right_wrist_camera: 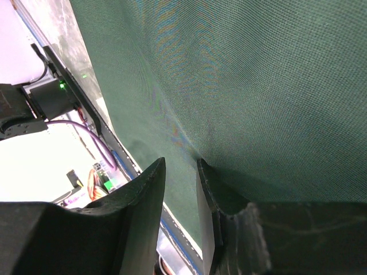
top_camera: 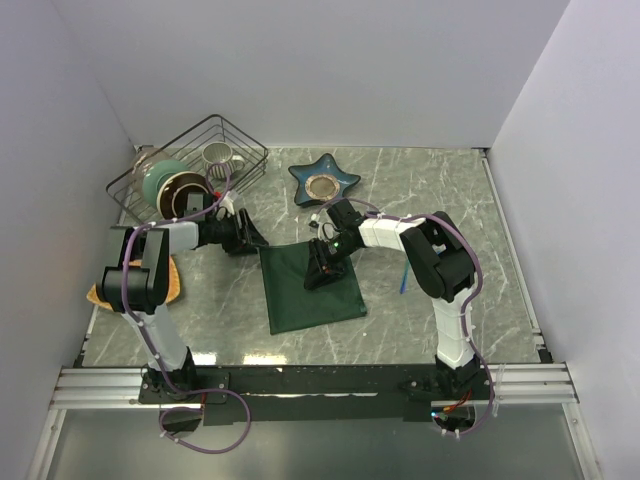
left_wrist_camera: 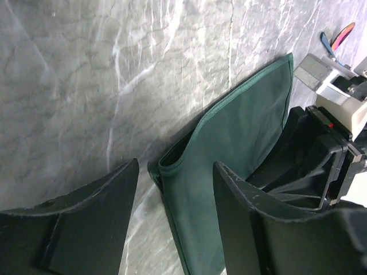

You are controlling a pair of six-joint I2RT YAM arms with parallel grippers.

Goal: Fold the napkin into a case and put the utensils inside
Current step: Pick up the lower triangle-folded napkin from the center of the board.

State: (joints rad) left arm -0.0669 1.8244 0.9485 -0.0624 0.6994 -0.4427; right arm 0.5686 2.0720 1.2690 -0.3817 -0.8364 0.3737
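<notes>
The dark green napkin (top_camera: 312,292) lies flat in the middle of the table, with a doubled layer at its near corner in the left wrist view (left_wrist_camera: 229,143). My left gripper (top_camera: 250,240) is open at the napkin's upper left corner, its jaws astride the cloth edge (left_wrist_camera: 175,189). My right gripper (top_camera: 322,265) sits on the napkin's top part. Its jaws (right_wrist_camera: 180,172) stand a little apart, with cloth (right_wrist_camera: 258,86) beneath them. The blue utensil (top_camera: 403,278) lies right of the napkin. The blue and pink utensils (left_wrist_camera: 339,39) show together in the left wrist view.
A wire basket (top_camera: 190,150) with a bowl (top_camera: 165,182) and a mug (top_camera: 218,157) stands at the back left. A blue star-shaped dish (top_camera: 325,182) sits behind the napkin. An orange-tan mat (top_camera: 172,280) lies at the left edge under the left arm.
</notes>
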